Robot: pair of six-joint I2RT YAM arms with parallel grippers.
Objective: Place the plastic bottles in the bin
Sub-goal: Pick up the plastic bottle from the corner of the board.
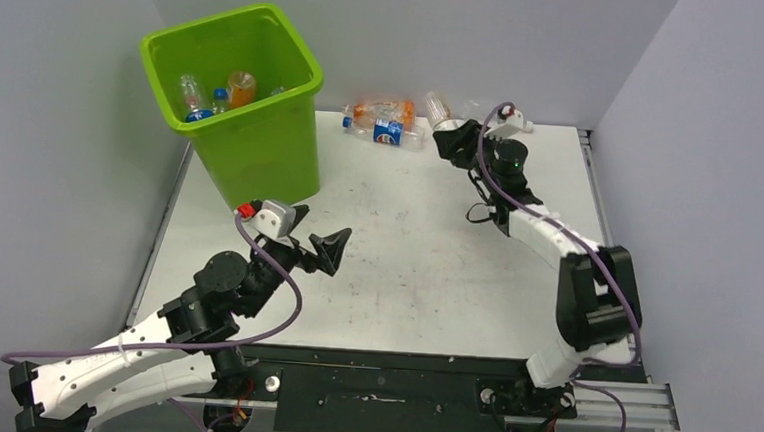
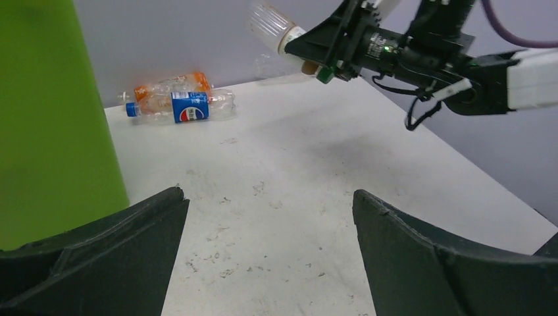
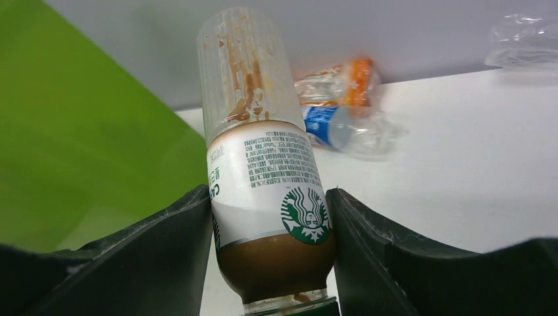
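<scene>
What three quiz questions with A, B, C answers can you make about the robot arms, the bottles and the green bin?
1. Where is the bin?
A. far left corner of the table
B. between the arms' bases
C. right edge

2. What colour is the label on the bottle in the right gripper?
A. blue
B. white
C. red

3. How is the left gripper?
A. open, empty
B. shut on a bottle
C. shut on nothing

1 A: the top view shows it at the far left.
2 B: the right wrist view shows white.
3 A: its fingers stand wide apart, nothing between them.
</scene>
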